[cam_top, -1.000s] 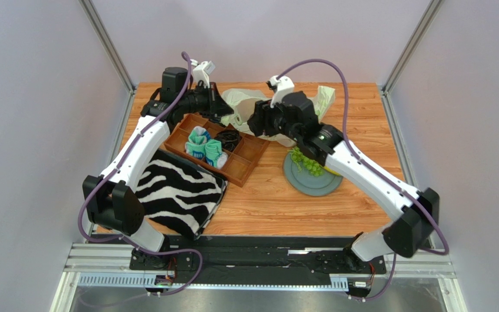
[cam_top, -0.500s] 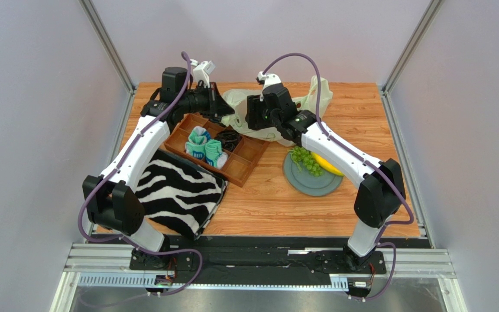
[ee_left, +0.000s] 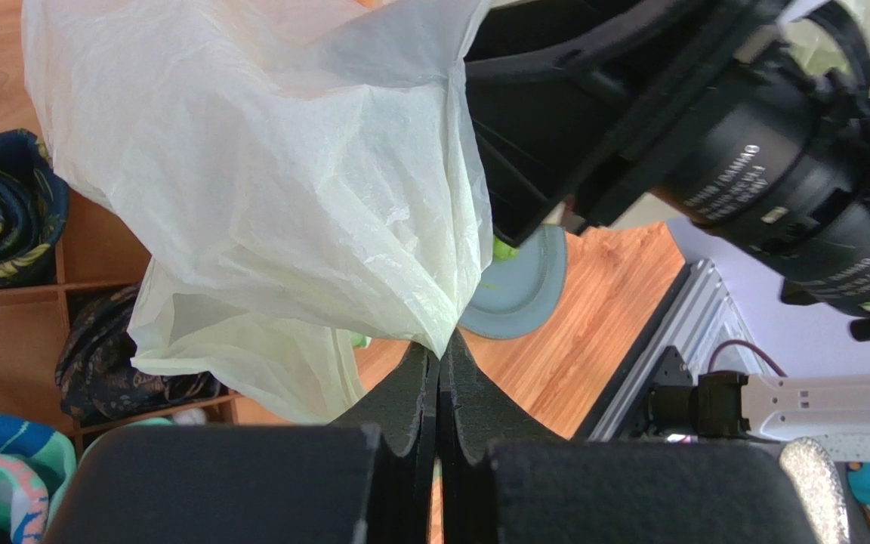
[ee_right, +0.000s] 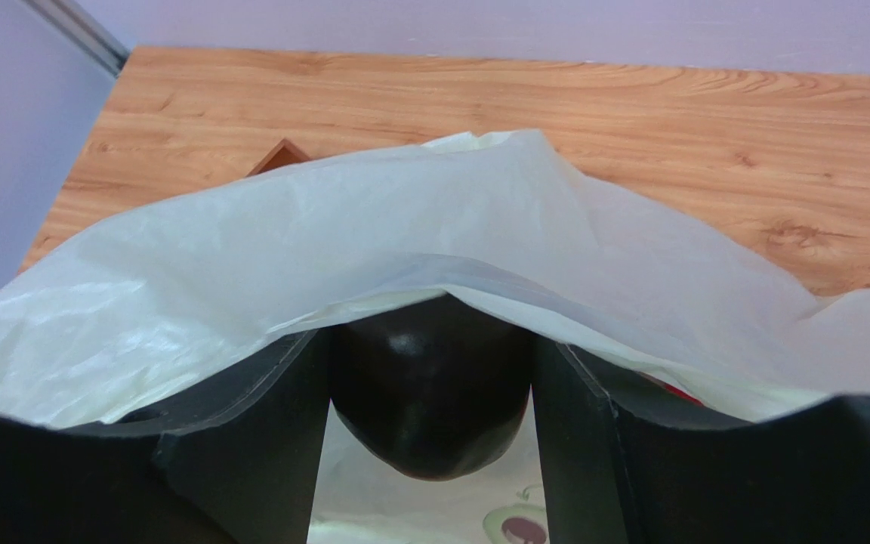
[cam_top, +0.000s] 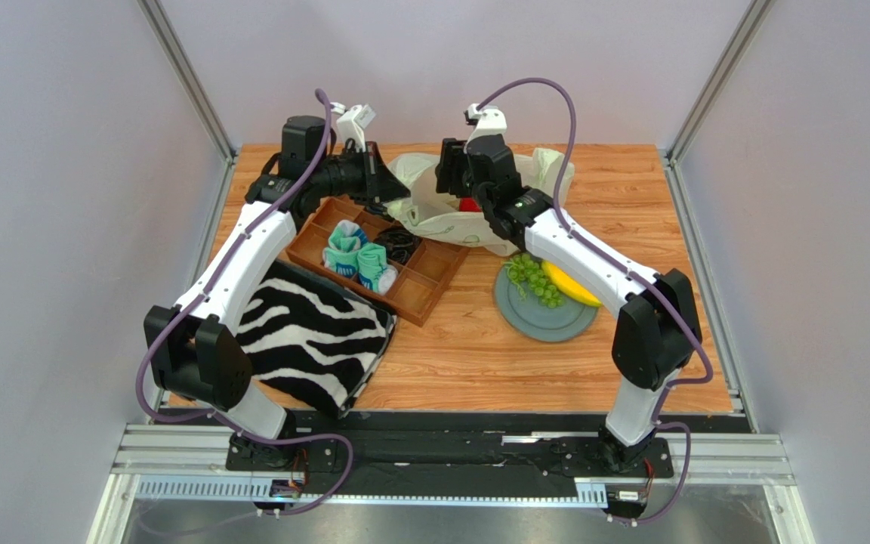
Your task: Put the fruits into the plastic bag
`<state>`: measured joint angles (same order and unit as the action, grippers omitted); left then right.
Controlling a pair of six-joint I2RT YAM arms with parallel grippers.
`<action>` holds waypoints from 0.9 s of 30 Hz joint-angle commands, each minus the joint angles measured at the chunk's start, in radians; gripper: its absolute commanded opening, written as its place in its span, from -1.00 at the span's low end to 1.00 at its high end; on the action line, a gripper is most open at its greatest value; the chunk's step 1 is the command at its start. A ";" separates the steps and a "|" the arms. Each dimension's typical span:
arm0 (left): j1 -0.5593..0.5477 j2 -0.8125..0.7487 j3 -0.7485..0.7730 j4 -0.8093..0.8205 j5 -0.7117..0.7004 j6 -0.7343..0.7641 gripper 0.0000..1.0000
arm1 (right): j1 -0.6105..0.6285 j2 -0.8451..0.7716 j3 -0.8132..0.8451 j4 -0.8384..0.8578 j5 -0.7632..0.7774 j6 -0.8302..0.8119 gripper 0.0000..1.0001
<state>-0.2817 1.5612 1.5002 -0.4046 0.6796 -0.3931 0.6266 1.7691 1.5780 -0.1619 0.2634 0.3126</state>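
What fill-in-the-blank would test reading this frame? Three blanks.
1. The left claw is ___ on the plastic bag's edge.
2. The right claw grips a dark ___ at the bag's opening.
3. The grapes and a banana lie on the grey ___.
Missing: shut; fruit; plate.

The gap of my right gripper (ee_right: 431, 410) is fully occupied by the dark fruit (ee_right: 428, 391) held there, and the plastic bag (ee_right: 406, 249) drapes its upper lip across both fingertips. Free passage exists only below the fruit, down into the bag, where a red fruit (ee_right: 679, 394) lies just to the right. Ahead of my left gripper (ee_left: 437, 374), clamped on the bag's edge, hanging film blocks front and left, the right arm (ee_left: 746, 170) fills the upper right, the tray (ee_left: 20, 340) sits low left, and bare table (ee_left: 610, 283) shows around the plate (ee_left: 519, 283) and at the upper left.
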 commanded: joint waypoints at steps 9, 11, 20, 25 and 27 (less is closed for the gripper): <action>0.007 -0.016 -0.003 0.046 0.031 -0.013 -1.00 | -0.005 0.148 -0.001 0.064 0.269 -0.092 -0.36; 0.009 -0.016 -0.006 0.047 0.032 -0.016 -1.00 | -0.007 0.171 0.005 0.045 0.304 -0.092 -0.35; 0.010 -0.003 -0.009 0.056 0.041 -0.024 -1.00 | -0.039 0.242 0.057 0.002 0.307 -0.066 -0.15; 0.013 0.000 -0.011 0.058 0.043 -0.027 -1.00 | -0.051 0.251 0.073 -0.010 0.284 -0.056 0.51; 0.015 0.000 -0.011 0.059 0.044 -0.027 -1.00 | -0.056 0.253 0.079 -0.014 0.278 -0.055 0.61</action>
<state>-0.2737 1.5616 1.4925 -0.3813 0.7025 -0.4152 0.5781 2.0220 1.6012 -0.1860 0.5327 0.2413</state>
